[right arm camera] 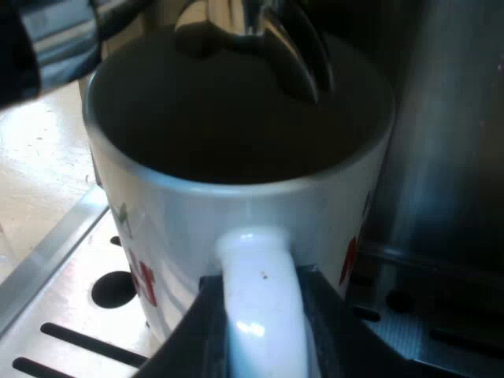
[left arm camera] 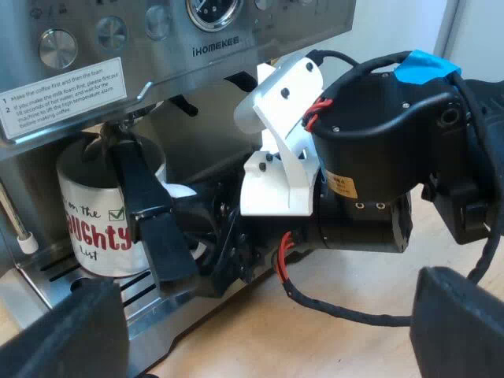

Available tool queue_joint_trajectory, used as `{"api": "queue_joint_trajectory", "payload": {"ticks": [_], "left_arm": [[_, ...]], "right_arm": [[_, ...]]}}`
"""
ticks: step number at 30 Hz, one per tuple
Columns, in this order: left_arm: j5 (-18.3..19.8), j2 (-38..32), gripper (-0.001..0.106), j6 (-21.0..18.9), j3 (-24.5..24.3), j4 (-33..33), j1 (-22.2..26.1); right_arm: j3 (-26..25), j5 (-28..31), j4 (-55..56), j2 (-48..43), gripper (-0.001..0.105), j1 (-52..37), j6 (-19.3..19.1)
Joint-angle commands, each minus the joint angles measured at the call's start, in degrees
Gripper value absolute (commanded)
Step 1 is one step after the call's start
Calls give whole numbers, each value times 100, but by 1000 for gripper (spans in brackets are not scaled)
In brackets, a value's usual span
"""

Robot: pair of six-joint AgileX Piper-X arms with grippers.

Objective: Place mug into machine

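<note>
The left gripper point(left arm camera: 264, 299) hangs released over the table point(left arm camera: 346, 350), just off the machine point(left arm camera: 236, 47). Its two fingers point(left arm camera: 63, 335) are spread wide, with nothing between them and touching nothing.

The right gripper point(right arm camera: 264, 339) is clenched on the mug point(right arm camera: 236, 213). Its two fingers point(right arm camera: 335, 331) press against either side of the handle point(right arm camera: 264, 307). Seen from the left wrist, the machine's portafilter handle lies across the mug's printed wall.

The mug stands upright on the tray point(right arm camera: 63, 315) at the machine's front, with its mouth directly beneath the spout point(right arm camera: 272, 39).

Count:
- two grippers, one idle and one gripping
- one mug, white with red lettering and a green tick box
- one machine
- one slotted tray
- one spout
- one gauge point(left arm camera: 213, 8) and one sticker point(left arm camera: 63, 94), both on the machine's face above the mug
</note>
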Motion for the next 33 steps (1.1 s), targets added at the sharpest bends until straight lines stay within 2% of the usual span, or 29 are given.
{"api": "queue_joint_trajectory", "payload": {"ticks": [1, 6, 8, 10, 11, 13, 16, 20, 33], "left_arm": [[-72, 2, 79, 0, -8, 19, -22], [-72, 2, 79, 0, -8, 19, -22], [-72, 2, 79, 0, -8, 19, -22], [-72, 2, 79, 0, -8, 19, -22], [-72, 2, 79, 0, -8, 19, -22], [-72, 2, 79, 0, -8, 19, -22], [-72, 2, 79, 0, -8, 19, -22], [-72, 2, 79, 0, -8, 19, -22], [-61, 2, 79, 0, -8, -100, -22]], "right_arm": [[-94, 308, -70, -41, 0, -37, -68], [-94, 308, 140, -41, 0, -25, -68], [-94, 333, 139, -54, 5, -1, -68], [-94, 337, 139, -58, 23, 57, -68], [-94, 337, 139, -58, 27, 71, -68], [-94, 354, 139, -65, 46, 99, -68], [-94, 525, 139, -65, 55, 96, -68], [-94, 562, 205, -151, 56, 128, -68], [-82, 649, 1823, -1312, 56, 509, -17]]}}
